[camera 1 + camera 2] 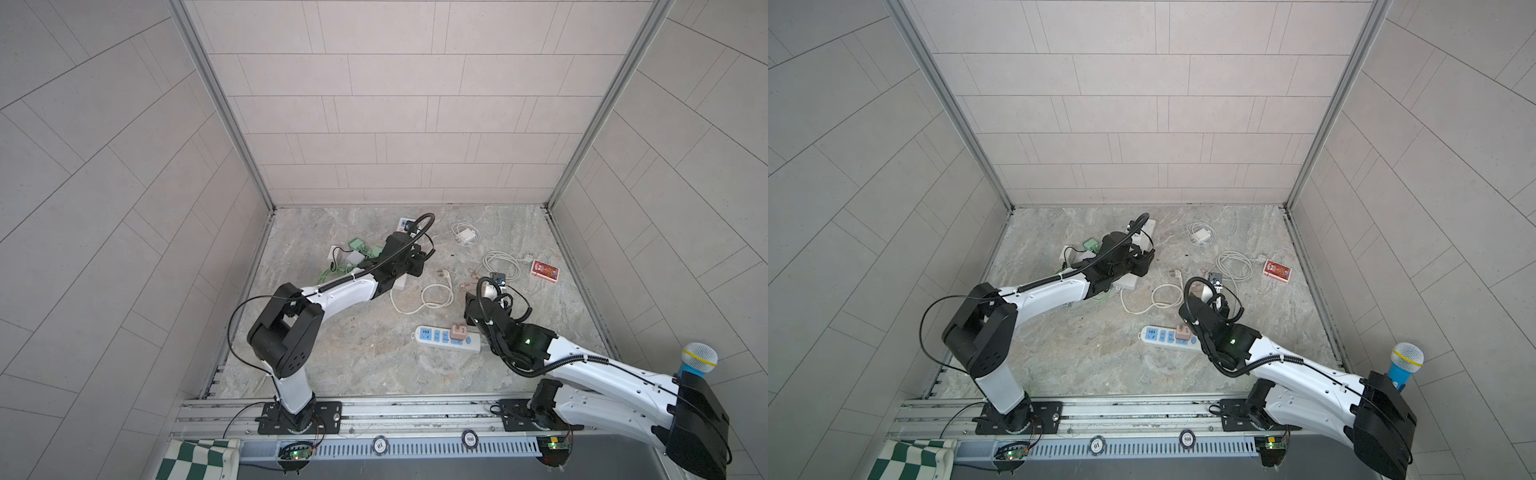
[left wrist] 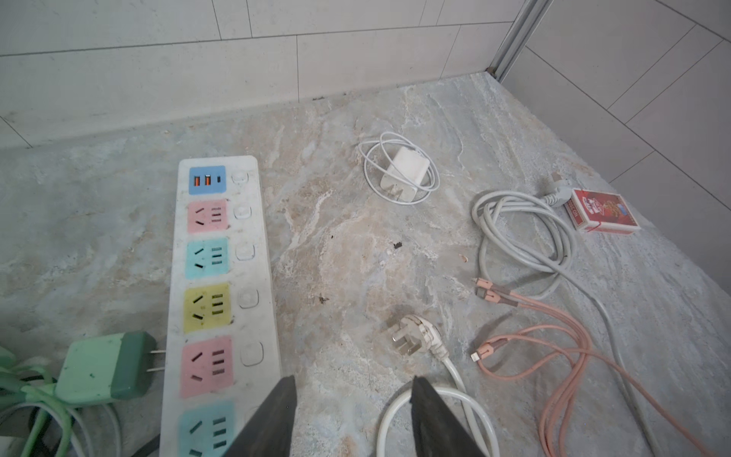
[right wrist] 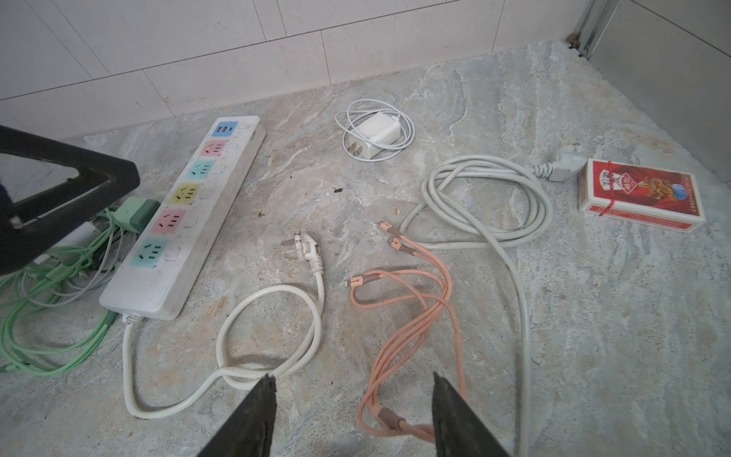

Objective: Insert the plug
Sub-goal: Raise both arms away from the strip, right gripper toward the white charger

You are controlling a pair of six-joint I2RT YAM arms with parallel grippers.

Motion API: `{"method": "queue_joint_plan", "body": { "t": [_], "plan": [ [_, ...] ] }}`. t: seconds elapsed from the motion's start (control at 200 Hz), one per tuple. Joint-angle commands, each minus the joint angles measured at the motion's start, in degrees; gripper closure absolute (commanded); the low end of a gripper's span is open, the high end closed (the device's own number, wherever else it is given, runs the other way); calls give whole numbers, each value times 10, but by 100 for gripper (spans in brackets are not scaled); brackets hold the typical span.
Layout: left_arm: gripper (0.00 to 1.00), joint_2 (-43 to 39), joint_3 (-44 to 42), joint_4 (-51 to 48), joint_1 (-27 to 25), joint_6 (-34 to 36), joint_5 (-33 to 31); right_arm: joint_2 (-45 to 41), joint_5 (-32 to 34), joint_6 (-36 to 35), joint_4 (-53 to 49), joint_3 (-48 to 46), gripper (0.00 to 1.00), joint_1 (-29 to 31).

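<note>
Cannot follow the long power strip (image 1: 401,223) beneath the left arm (image 1: 353,289) in both top views; leaves only its far end and a sliver of its near end. Loses that near end again at the edge of the left wrist view, with the green cable (image 2: 37,395) on the strip's side away from the white plug (image 2: 413,336). Buries one end of the short blue strip (image 1: 440,337), on the plug's side of the long power strip, under the right arm (image 1: 582,353). Cuts the pink cable (image 3: 395,348) and grey cord (image 3: 523,316), beyond the plug from the strip, at the right wrist view's edge. Cannot read the red box (image 3: 641,190).
</note>
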Motion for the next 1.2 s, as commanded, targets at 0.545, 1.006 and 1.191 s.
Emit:
{"method": "queue_joint_plan", "body": {
  "t": [0.545, 1.006, 1.191],
  "plan": [
    [48, 60, 136, -96, 39, 55, 46, 201, -213, -56, 85, 178, 38, -231],
    [48, -30, 4, -88, 44, 27, 1, 503, -331, -49, 89, 415, 38, -375],
    [48, -41, -16, -77, 46, 22, 1, 593, -347, -57, 37, 523, 38, -398]
  ]
}}
